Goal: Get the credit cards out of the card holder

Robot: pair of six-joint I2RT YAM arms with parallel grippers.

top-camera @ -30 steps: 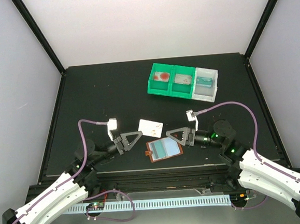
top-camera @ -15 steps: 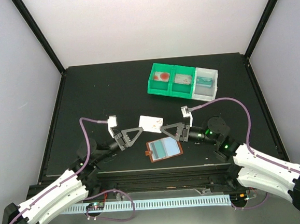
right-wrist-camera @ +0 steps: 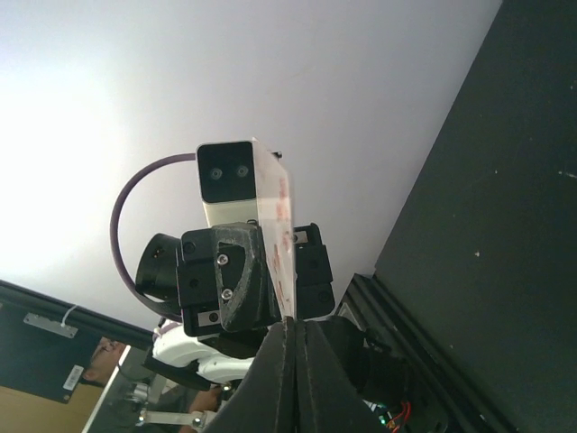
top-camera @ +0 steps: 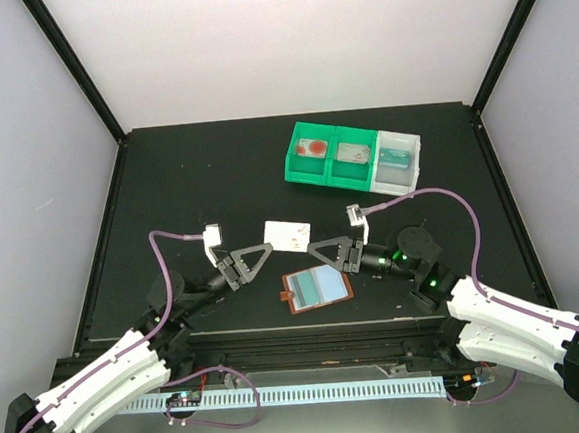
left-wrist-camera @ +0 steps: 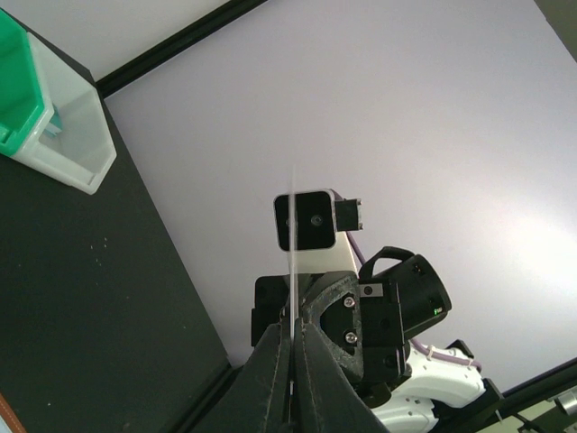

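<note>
A pinkish-white credit card (top-camera: 288,235) hangs in the air between both grippers. My left gripper (top-camera: 269,246) is shut on its left edge, and my right gripper (top-camera: 310,246) is shut on its right edge. In the left wrist view the card (left-wrist-camera: 293,244) shows edge-on as a thin line rising from the shut fingertips (left-wrist-camera: 295,330). The right wrist view shows the card (right-wrist-camera: 279,248) standing out of the shut jaws (right-wrist-camera: 295,327). The reddish-brown card holder (top-camera: 290,304) lies open on the table just below, with a pale blue card (top-camera: 313,289) in its pocket.
Two green bins (top-camera: 330,155) and a white bin (top-camera: 397,160) stand in a row at the back right, each with small items inside. The white bin (left-wrist-camera: 68,135) also shows in the left wrist view. Black frame posts stand at the table's far corners.
My right gripper has moved left to the card and shut on its right edge. The left gripper has kept its hold and shifted the card slightly left and back.
</note>
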